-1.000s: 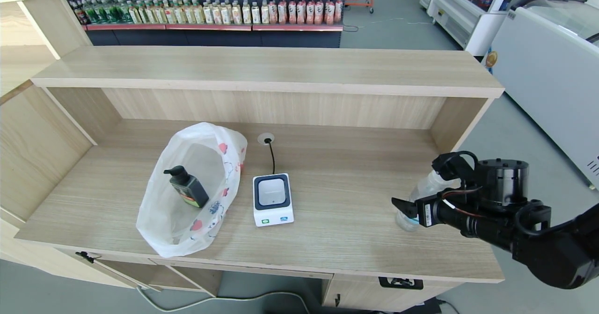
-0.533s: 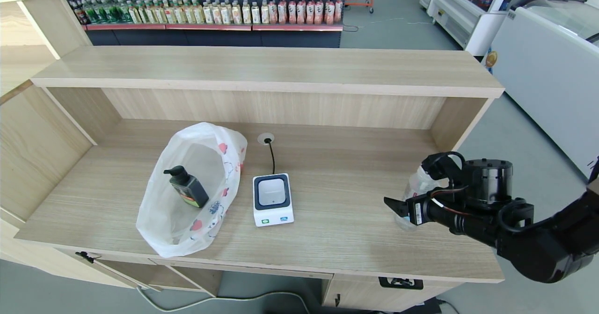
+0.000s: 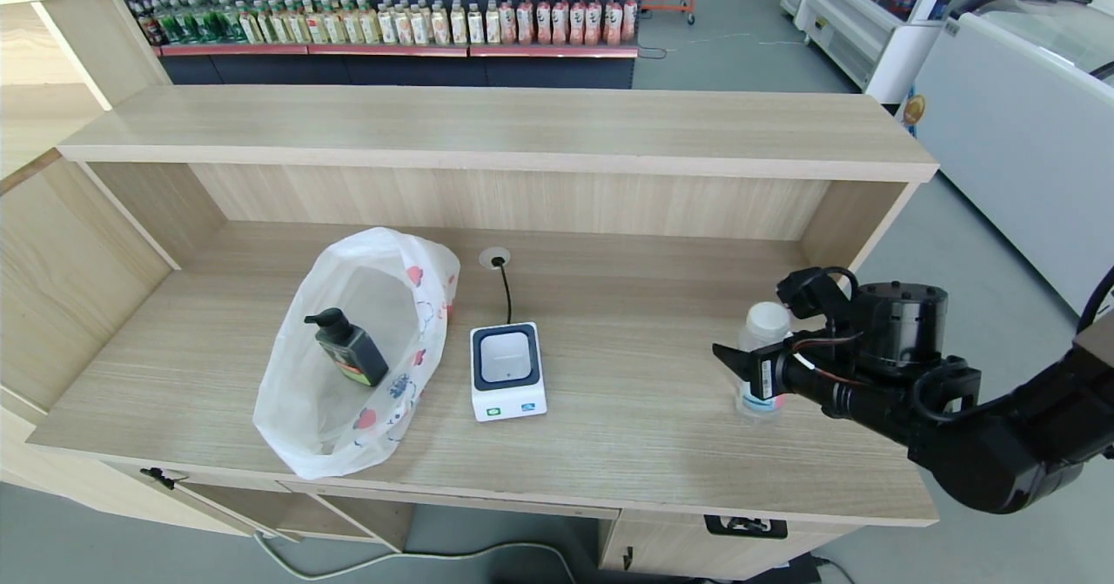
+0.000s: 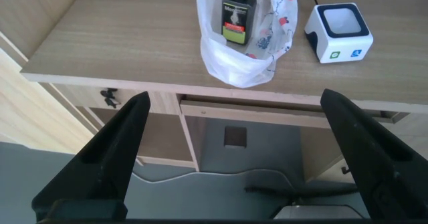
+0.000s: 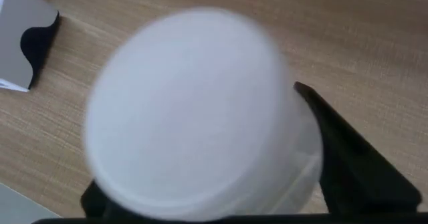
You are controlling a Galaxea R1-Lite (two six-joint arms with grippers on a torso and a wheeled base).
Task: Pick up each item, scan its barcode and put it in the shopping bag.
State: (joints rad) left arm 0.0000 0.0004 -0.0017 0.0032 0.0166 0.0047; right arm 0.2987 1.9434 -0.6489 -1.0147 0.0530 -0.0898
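Right end effector [image 3: 755, 353] closing on the tilted bottle [image 3: 766, 318] at the right of the desk [image 3: 627, 323].

The bottle's long axis is tilted. The scanner [image 3: 507, 368] lies to its left, and the shopping bag [image 3: 392, 262] lies beyond that, so the right arm is the nearer one. The right wrist view shows dark fingers [image 5: 348, 150] against the white cap [image 5: 194, 110]. The left wrist view shows the left end effector [image 4: 234, 97] spread apart, above desk height before the desk front.

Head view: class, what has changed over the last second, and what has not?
The right gripper, closing round the clear bottle, shifted toward the scanner and tilted the upright bottle. The shopping bag, the dark pump bottle inside it and the scanner stayed put.
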